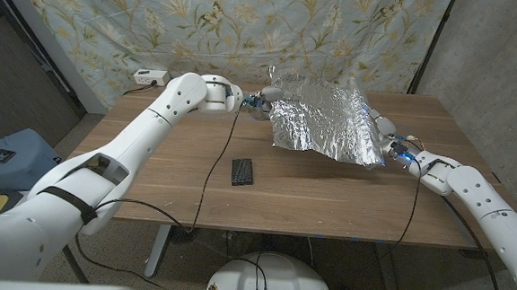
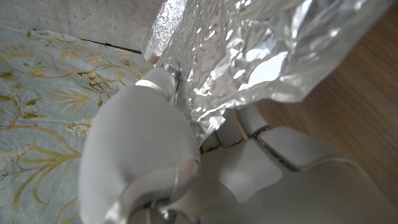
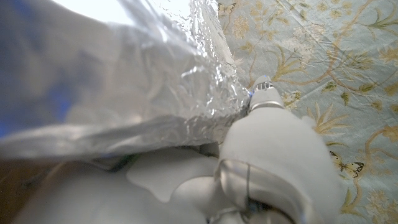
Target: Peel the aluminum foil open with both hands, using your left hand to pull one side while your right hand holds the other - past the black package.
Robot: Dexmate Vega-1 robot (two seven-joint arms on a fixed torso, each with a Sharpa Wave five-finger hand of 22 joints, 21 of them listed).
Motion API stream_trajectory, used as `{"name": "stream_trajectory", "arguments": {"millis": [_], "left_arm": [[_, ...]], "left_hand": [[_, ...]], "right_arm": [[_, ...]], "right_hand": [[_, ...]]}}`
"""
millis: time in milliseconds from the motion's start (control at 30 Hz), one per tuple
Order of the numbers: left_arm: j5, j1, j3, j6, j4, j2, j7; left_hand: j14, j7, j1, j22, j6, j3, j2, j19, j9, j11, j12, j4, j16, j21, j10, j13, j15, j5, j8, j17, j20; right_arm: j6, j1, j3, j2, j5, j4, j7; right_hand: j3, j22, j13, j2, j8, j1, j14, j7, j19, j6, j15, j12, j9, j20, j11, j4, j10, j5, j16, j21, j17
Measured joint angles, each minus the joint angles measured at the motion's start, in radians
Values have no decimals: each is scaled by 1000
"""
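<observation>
A crumpled sheet of aluminum foil (image 1: 323,117) hangs spread out above the far half of the table. My left hand (image 1: 263,101) grips its left edge, and up close the foil (image 2: 249,56) runs between the fingers (image 2: 155,87) of my left hand (image 2: 186,162). My right hand (image 1: 387,135) holds the right edge well above the table; its fingers (image 3: 264,93) pinch the foil (image 3: 137,81) from behind. A small black package (image 1: 242,171) lies flat on the table, in front of the foil and to its left.
The wooden table (image 1: 327,203) has bare room at the front and right. A black cable (image 1: 216,174) trails across it beside the package. A floral cloth (image 1: 248,18) hangs behind, with a white power strip (image 1: 150,76) at the far left edge.
</observation>
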Motion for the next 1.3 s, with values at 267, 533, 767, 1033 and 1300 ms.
{"name": "stream_trajectory", "arguments": {"millis": [267,533,767,1033,1300], "left_arm": [[2,14,-11,0,-16,0,5],[-1,28,-21,0,-35,8,10],[-6,38,-28,-2,-51,18,15],[-19,51,-37,-4,-75,31,23],[-32,66,-45,-4,-102,46,36]], "left_hand": [[0,-5,10,0,6,0,-2,5,0,-7,4,0,0,8,7,5,0,0,0,5,-5],[7,-7,12,0,7,0,-4,5,0,-7,11,0,0,14,7,5,-3,0,0,9,-6],[11,-7,20,0,7,-3,-4,1,0,-7,11,3,-1,16,7,4,0,0,-1,9,-9],[11,-7,20,0,7,-7,-4,1,5,-7,17,7,-1,23,7,-1,0,0,-5,14,-9],[16,-7,23,0,7,-7,0,1,4,-7,23,7,-1,28,7,-2,-5,0,-9,19,-9]], "right_arm": [[0,-1,0,0,0,-1,0],[0,-8,3,-1,0,-6,0],[2,-13,5,-1,1,-8,0],[4,-20,8,-3,4,-13,4],[4,-23,9,-7,6,-15,6]], "right_hand": [[-8,0,0,4,-4,-4,-4,2,0,-2,3,0,0,0,7,8,-7,0,0,-6,0],[-16,0,-2,-1,-11,-18,-13,9,-7,-9,12,-4,0,15,15,16,-15,-4,-8,-14,0],[-38,0,-3,-23,-17,-46,-25,9,-18,-24,25,-12,-3,25,27,26,-28,-4,-15,-27,-3],[-51,0,-3,-29,-18,-63,-32,12,-23,-31,32,-16,-7,31,26,31,-34,-4,-15,-36,-3],[-58,0,-3,-29,-18,-63,-32,18,-23,-36,32,-16,-7,31,32,33,-39,1,-15,-36,-3]]}}
